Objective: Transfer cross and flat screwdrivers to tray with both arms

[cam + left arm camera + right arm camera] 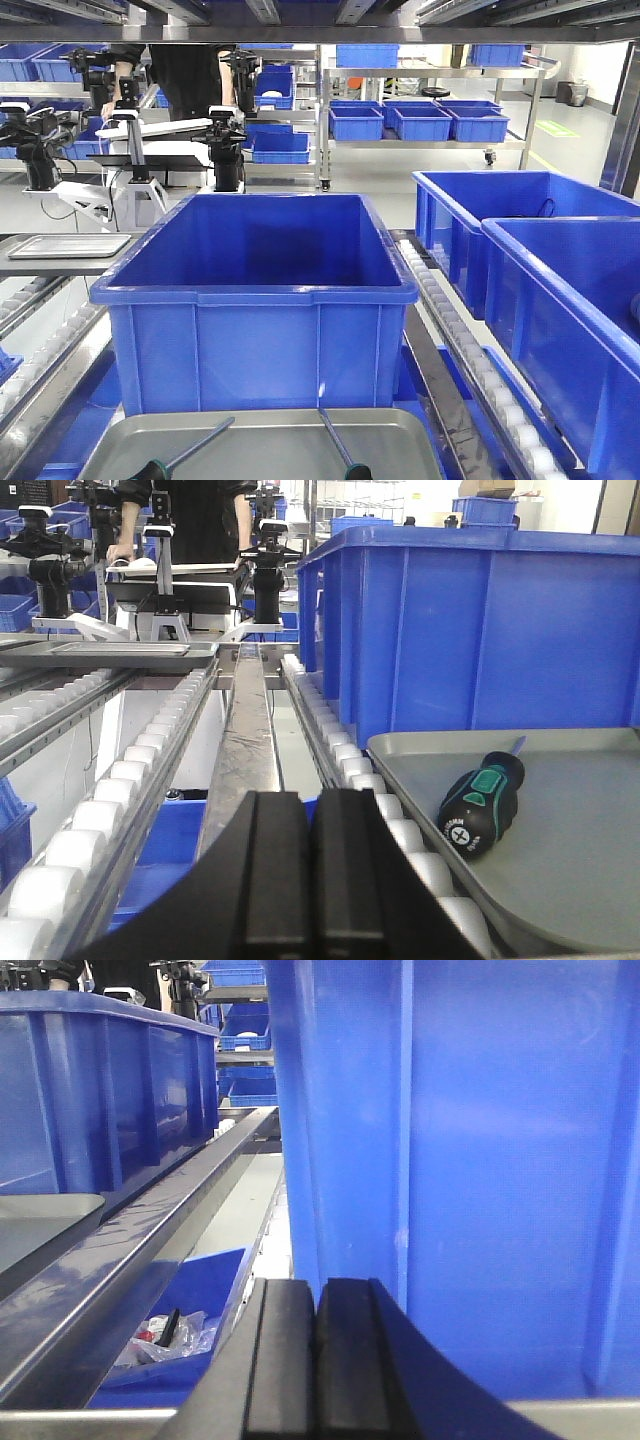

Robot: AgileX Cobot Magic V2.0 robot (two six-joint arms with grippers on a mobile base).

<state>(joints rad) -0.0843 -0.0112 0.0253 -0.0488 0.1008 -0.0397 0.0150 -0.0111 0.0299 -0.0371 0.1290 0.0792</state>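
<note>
Both screwdrivers (185, 447) (340, 445) lie in the tray (260, 440), lower frame; transfer looks complete. My left gripper (307, 880) and right gripper (318, 1360) sit pressed together, empty.

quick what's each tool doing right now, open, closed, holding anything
Left tool: closed, holding nothing.
Right tool: closed, holding nothing.

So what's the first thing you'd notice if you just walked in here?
The big blue crate in the middle, open and empty. Just in front of it lies a grey tray with two screwdrivers, one left and one right. More blue crates sit to the right.
</note>
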